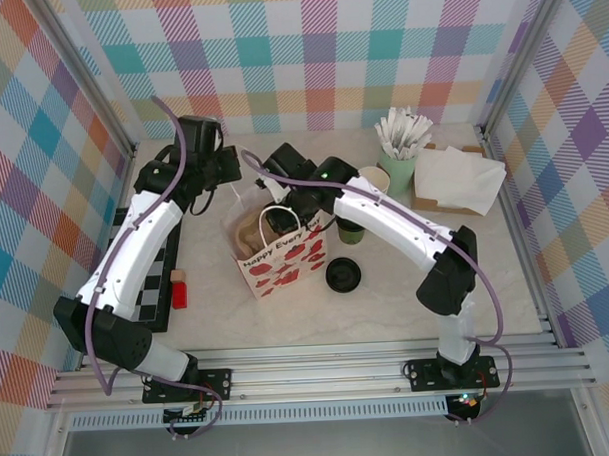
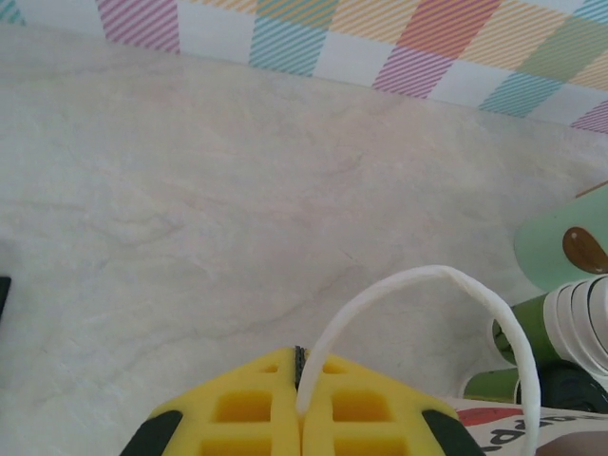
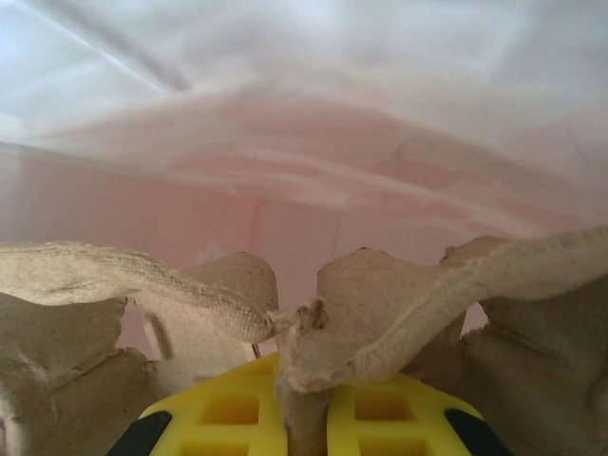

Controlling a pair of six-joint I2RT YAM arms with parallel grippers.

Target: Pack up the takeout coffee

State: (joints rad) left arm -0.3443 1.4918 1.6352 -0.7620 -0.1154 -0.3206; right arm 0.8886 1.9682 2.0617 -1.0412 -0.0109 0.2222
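Observation:
A white paper bag (image 1: 283, 261) with red prints stands open mid-table. My left gripper (image 2: 302, 357) is shut on the bag's white cord handle (image 2: 418, 280); from above it sits behind the bag (image 1: 236, 183). My right gripper (image 3: 304, 382) reaches into the bag (image 1: 284, 217) and is shut on the centre ridge of a brown pulp cup carrier (image 3: 380, 304). The takeout coffee (image 1: 351, 230), a green cup with a black lid, stands right of the bag, partly hidden under the right arm. Its lid edge (image 2: 570, 389) shows low on the right in the left wrist view.
A loose black lid (image 1: 343, 276) lies in front of the coffee. A stack of lidless cups (image 1: 375, 176), a mint cup of stirrers (image 1: 397, 163) and napkins (image 1: 461, 177) stand at the back right. A dark checkered mat (image 1: 164, 278) with a red block (image 1: 179, 291) lies left.

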